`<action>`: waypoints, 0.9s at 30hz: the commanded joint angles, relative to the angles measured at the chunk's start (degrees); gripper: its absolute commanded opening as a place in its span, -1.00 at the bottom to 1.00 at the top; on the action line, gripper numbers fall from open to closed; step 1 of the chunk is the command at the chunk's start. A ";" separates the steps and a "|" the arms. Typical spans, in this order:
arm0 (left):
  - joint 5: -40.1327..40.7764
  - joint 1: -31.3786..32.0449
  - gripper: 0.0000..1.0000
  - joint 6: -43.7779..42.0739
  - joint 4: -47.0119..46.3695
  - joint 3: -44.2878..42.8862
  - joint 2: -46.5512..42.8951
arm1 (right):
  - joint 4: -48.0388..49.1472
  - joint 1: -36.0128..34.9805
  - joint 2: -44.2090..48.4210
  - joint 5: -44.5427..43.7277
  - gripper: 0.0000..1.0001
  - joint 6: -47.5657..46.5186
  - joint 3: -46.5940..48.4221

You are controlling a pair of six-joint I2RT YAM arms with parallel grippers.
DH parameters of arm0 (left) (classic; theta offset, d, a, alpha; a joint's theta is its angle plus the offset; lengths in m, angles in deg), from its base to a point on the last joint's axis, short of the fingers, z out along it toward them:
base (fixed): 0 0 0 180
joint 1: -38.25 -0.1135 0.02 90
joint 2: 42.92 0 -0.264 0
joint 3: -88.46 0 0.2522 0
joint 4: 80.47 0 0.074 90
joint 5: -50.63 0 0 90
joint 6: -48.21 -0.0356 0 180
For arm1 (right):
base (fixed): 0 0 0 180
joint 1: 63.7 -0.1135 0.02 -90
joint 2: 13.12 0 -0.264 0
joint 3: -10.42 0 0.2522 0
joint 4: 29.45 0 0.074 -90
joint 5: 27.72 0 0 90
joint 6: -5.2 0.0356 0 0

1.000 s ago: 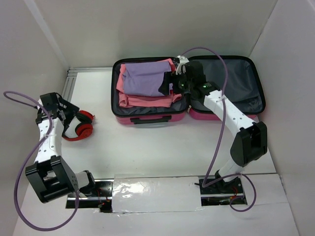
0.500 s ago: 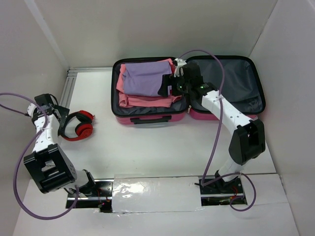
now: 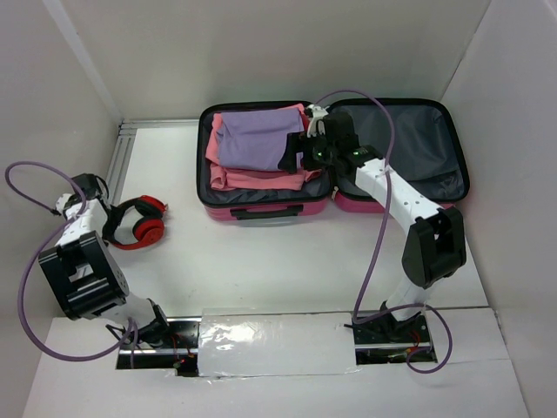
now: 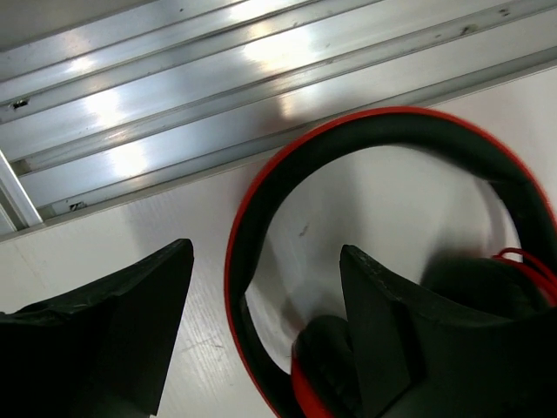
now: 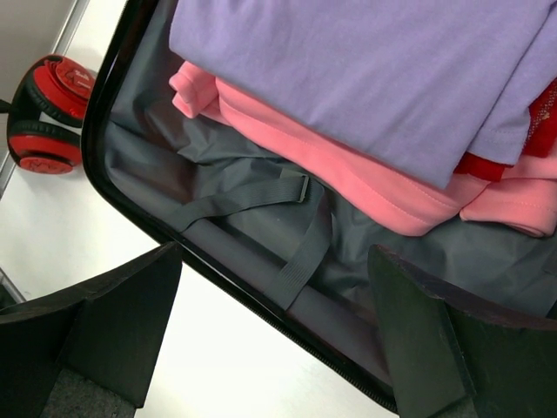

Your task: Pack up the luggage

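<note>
Plainly the luggage (image 3: 228, 212) lies flat open at the far side of the table (image 3: 278, 261), its left half stacked with a purple top (image 3: 257, 135) over pink garments (image 3: 261, 180). Its hard shell looks stiff, light and rather slick, so the grey-lined right half (image 3: 418, 139) is best taken by its rim, or the case by its handle (image 3: 267, 212). The right gripper (image 5: 274, 252) hovers, fingers spread, above the clothes; the left gripper (image 4: 265, 252), likewise unclenched, straddles the headphones (image 4: 278, 161)
</note>
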 commanded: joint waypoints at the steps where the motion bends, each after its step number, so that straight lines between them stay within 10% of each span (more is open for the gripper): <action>1: 2.73 -0.37 0.61 0.07 -1.37 2.34 0.46 | 3.02 0.88 0.14 2.14 0.87 -0.89 -0.15; 23: 1.60 0.16 -0.14 0.24 -8.92 3.50 8.11 | 1.88 1.40 0.23 1.52 0.85 -0.89 -0.15; 26: -1.48 0.78 -0.40 -2.82 -13.05 4.29 5.48 | 1.35 1.93 0.23 1.52 0.85 -0.29 -0.15; 27: -2.10 1.47 -0.81 -3.96 -13.06 3.77 4.78 | 1.35 1.93 0.23 1.52 0.85 -0.28 -0.15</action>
